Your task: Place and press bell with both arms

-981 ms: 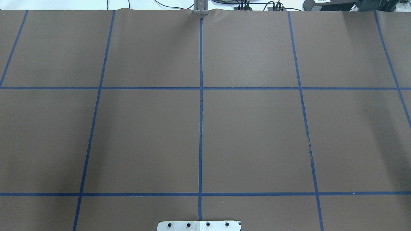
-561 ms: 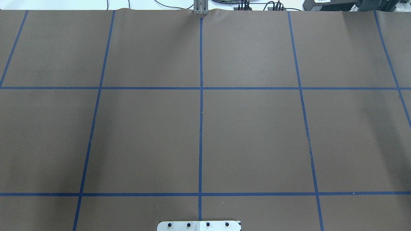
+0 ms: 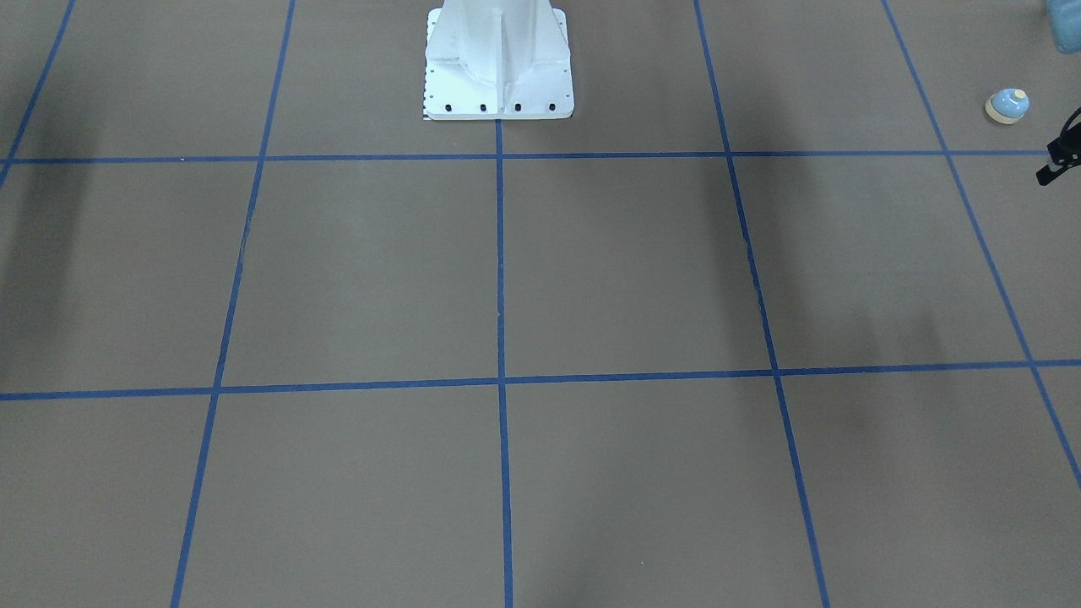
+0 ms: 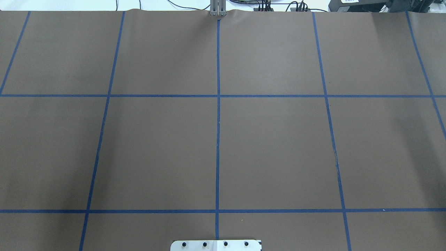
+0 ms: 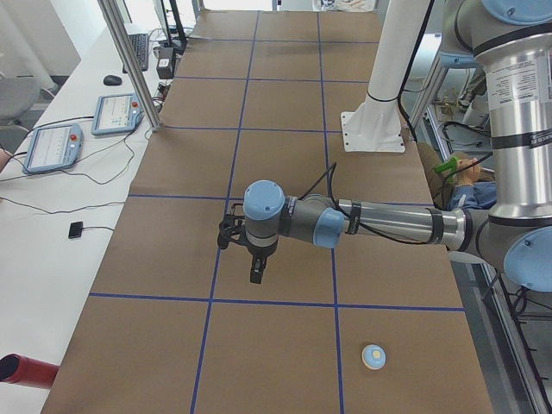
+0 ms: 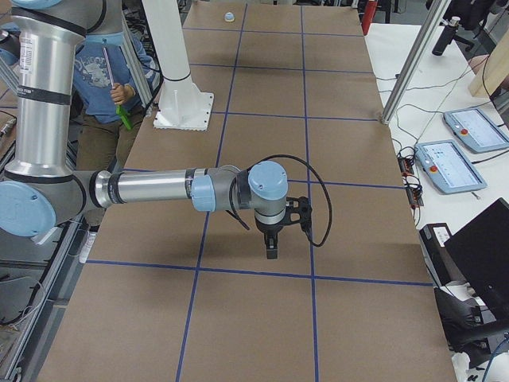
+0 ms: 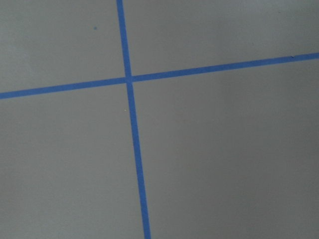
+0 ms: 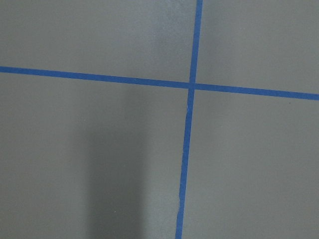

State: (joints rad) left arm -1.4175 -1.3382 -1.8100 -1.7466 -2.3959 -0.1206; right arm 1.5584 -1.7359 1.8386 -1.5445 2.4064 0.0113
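Note:
The bell (image 3: 1007, 105) is a small light-blue dome with a cream base and button. It stands on the brown table near the robot's left end, and also shows in the exterior left view (image 5: 373, 355) and far off in the exterior right view (image 6: 228, 16). My left gripper (image 5: 256, 269) hangs above the table, away from the bell; only a black sliver of it (image 3: 1057, 160) shows in the front view. My right gripper (image 6: 271, 248) hangs over the table's other end. I cannot tell whether either is open or shut. Both wrist views show only brown paper and blue tape.
The white pedestal base (image 3: 498, 67) stands at the robot's side of the table (image 4: 278, 146). Teach pendants (image 5: 52, 147) lie on the white side bench beside metal posts (image 5: 129, 60). A red cylinder (image 5: 24, 369) lies there too. A person (image 6: 107, 76) sits behind the robot.

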